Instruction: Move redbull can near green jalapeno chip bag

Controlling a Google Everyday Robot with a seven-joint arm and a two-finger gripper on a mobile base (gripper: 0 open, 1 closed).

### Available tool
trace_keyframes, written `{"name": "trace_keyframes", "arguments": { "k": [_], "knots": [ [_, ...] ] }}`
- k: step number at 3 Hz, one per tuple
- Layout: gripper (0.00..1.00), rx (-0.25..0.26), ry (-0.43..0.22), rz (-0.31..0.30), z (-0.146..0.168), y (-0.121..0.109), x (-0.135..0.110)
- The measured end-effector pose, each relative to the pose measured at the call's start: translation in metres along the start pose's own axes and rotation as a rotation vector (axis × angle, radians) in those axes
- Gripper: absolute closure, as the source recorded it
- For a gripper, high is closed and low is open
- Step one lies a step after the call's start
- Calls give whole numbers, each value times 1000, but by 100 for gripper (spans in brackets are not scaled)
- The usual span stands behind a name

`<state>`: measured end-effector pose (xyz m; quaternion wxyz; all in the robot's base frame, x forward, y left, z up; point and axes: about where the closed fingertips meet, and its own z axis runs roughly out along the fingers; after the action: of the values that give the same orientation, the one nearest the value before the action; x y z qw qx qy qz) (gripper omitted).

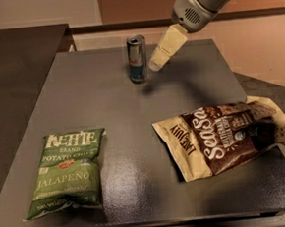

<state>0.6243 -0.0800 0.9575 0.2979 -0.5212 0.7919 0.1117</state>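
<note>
The redbull can [137, 59] stands upright near the far edge of the dark grey table [132, 111], slim, silver and blue with a small red mark. The green jalapeno chip bag [68, 170] lies flat at the front left of the table, with white "Kettle Brand" lettering. My gripper [157, 64] hangs from the grey arm [198, 2] at the upper right. Its cream-coloured tip is just to the right of the can, at about the can's mid-height and apart from it.
A larger brown-and-cream "Sea Salt" bag [228, 136] lies at the front right, reaching past the table's right edge. A second dark surface [16, 71] adjoins the table on the left. A tan wall and floor lie behind.
</note>
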Motion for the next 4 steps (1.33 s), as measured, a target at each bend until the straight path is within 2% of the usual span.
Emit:
{"name": "trace_keyframes", "arguments": {
  "k": [2,4],
  "knots": [
    [0,-19,-48,29,45,-1,-23],
    [0,-26,-78,52,74,-5,-36]
  ]
}}
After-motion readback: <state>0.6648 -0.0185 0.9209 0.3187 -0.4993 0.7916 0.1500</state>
